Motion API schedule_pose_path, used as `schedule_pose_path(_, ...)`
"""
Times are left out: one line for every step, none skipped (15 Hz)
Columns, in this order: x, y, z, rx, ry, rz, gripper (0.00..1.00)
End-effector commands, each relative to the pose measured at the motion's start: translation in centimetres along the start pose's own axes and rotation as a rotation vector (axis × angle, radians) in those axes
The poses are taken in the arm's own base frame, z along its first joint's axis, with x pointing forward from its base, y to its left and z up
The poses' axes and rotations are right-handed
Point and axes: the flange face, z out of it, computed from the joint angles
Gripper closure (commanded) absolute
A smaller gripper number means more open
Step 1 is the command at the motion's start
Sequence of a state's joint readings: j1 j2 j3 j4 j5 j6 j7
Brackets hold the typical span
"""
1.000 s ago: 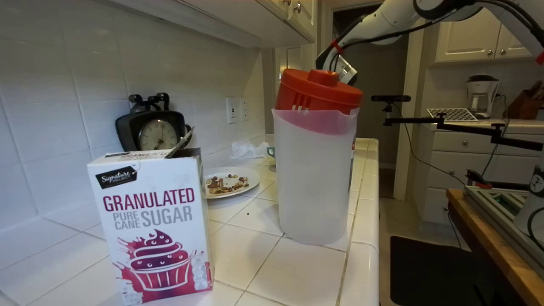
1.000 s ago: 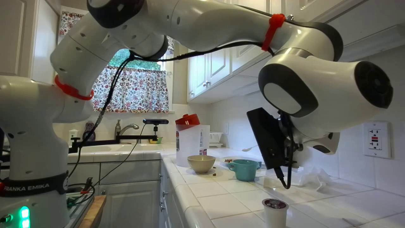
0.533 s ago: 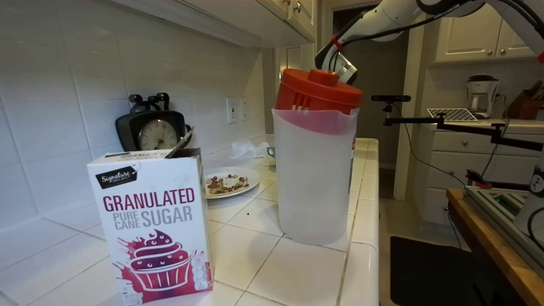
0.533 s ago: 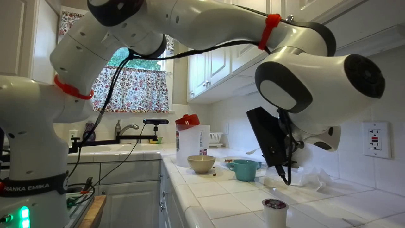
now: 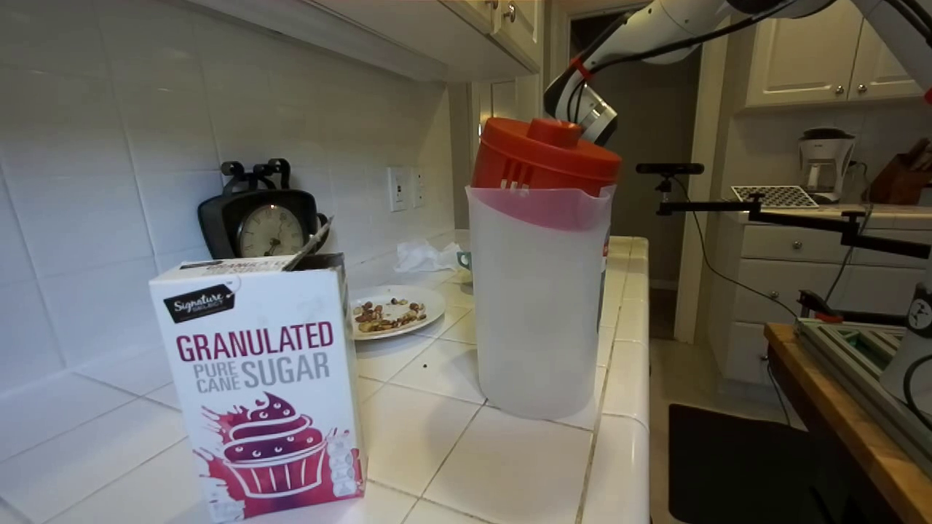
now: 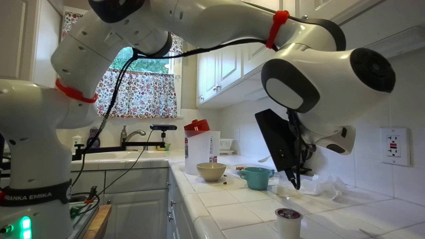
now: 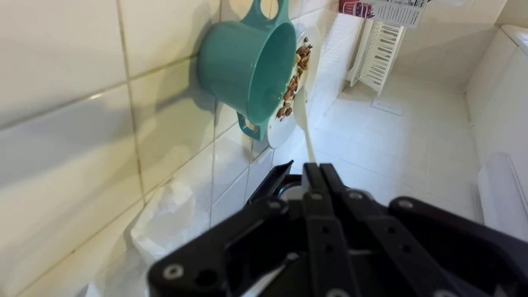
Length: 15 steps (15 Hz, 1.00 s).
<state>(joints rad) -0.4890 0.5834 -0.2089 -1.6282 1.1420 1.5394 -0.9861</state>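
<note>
My gripper is pinching a pale spoon by its handle, bowl reaching toward the plate of nuts; I'd guess light, stiff, slightly slick, best held there

Below me, the white tiled counter carries a sugar box, pitcher, plate, tan bowl, teal cup and lidded pod.

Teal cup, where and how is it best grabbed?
Once the tool releases the white spoon, probably by the loop handle facing the counter edge, from that side: the teal cup stands upright, that handle jutting away from the wall.
</note>
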Motion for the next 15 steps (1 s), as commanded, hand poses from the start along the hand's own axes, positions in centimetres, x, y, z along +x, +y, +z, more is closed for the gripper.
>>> schedule_pose_path(-1.0,-1.0,-0.2,-0.038,0.010,-0.022,0.99)
schedule_pose_path(-1.1,-1.2,-0.3,-0.045,0.011,-0.022,0.99)
schedule_pose_path(-1.2,-1.4,-0.4,-0.057,0.011,-0.023,0.99)
schedule_pose_path(-1.3,-1.5,-0.4,-0.067,0.010,-0.023,0.99)
schedule_pose_path(-1.3,-1.7,-0.5,-0.082,0.010,-0.024,0.99)
schedule_pose_path(-1.4,-1.9,-0.5,-0.093,0.008,-0.025,0.99)
schedule_pose_path(-1.4,-2.2,-0.6,-0.104,0.006,-0.027,0.99)
schedule_pose_path(-1.4,-2.4,-0.5,-0.121,0.003,-0.030,0.99)
schedule_pose_path(-1.3,-2.6,-0.5,-0.137,-0.001,-0.033,0.99)
schedule_pose_path(-1.2,-2.9,-0.4,-0.158,-0.008,-0.037,0.99)
schedule_pose_path(-1.1,-3.3,-0.4,-0.180,-0.011,-0.043,0.99)
schedule_pose_path(-1.0,-3.6,-0.2,-0.200,-0.018,-0.051,0.99)
schedule_pose_path(-0.9,-3.9,0.0,-0.218,-0.023,-0.059,0.99)
schedule_pose_path(-0.7,-4.3,0.2,-0.236,-0.029,-0.066,0.99)
schedule_pose_path(-0.6,-4.7,0.5,-0.252,-0.038,-0.074,0.99)
